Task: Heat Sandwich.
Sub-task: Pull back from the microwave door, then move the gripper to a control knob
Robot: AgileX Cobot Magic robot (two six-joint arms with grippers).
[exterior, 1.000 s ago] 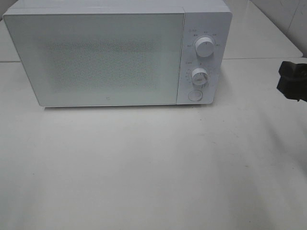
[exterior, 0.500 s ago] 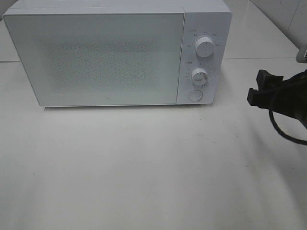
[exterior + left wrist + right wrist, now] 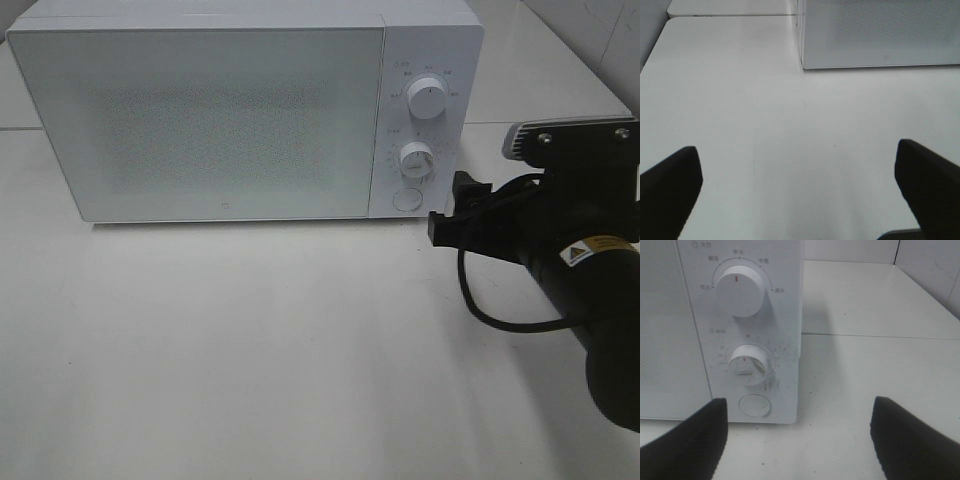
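Right gripper (image 3: pixel 450 206) near microwave (image 3: pixel 220 120); sandwich seemingly hidden.

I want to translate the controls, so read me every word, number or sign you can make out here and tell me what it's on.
"火力": above the upper knob on the microwave panel.
"中火": at the top of that knob's dial; its other four labels are "低火", "解冻", "中高" and "高火".
Lower knob: heading and numbers too small to read.
Yellow label on the right arm: warning triangle, text unreadable.
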